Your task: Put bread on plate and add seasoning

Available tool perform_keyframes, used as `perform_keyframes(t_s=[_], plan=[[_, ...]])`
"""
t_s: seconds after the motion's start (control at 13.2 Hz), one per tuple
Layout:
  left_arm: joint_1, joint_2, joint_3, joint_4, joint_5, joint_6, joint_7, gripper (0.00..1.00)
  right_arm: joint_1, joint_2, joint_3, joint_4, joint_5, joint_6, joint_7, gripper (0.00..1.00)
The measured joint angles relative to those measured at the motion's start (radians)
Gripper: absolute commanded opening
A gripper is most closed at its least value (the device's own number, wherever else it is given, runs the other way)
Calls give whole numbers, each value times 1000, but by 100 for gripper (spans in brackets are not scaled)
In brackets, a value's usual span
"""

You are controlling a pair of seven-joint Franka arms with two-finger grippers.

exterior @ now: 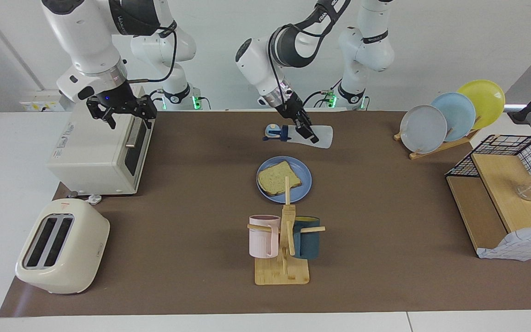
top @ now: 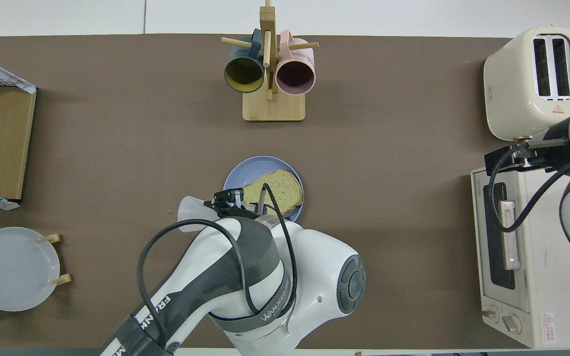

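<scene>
Holding position at the bottle: left gripper (exterior: 303, 127) is raised above the desk, near the edge nearest the robots, about midway along it, fingers set around the body of the bottle (exterior: 314, 136). They have closed on it.

Item 1, bottle: translucent, held on its side above the brown mat, dark cap (exterior: 285, 133) pointing toward the right arm's end of the desk.

Item 2, bread (exterior: 279, 177): flat on the plate (exterior: 303, 182), mid-desk, farther from the robots than the bottle. This half of the task looks done.

Item 3, right gripper (exterior: 120, 112): fingers spread wide, holding nothing, over the oven (exterior: 95, 157) at the right arm's end of the desk; this arm waits.

Other stock: mug rack (exterior: 286, 244) toward the desk edge farthest from the robots; toaster (exterior: 61, 246) in the corner at the right arm's end.

Handling notes, as judgement:
- The seasoning is already picked up; the shaking remains.
- Soft plastic should take only a moderate squeeze.
- Carry over the bread.
- Tilt cap-down over the slice's centre, keeping clear of the rack's pegs.
- In the overhead view the arm hides the grasp, so contact is best read from the facing view.
</scene>
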Motion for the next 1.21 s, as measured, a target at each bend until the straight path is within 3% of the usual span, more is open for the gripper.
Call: perform_keyframes(t_s=[0.53,1.21], plan=[[-96,162,-1,50,171,-191,-16,0,2,-1,0,2,0,-21,-1,100],[-96,195,1,57,352,-281,-15,0,-3,4,-28,2,0,-19,-1,100]])
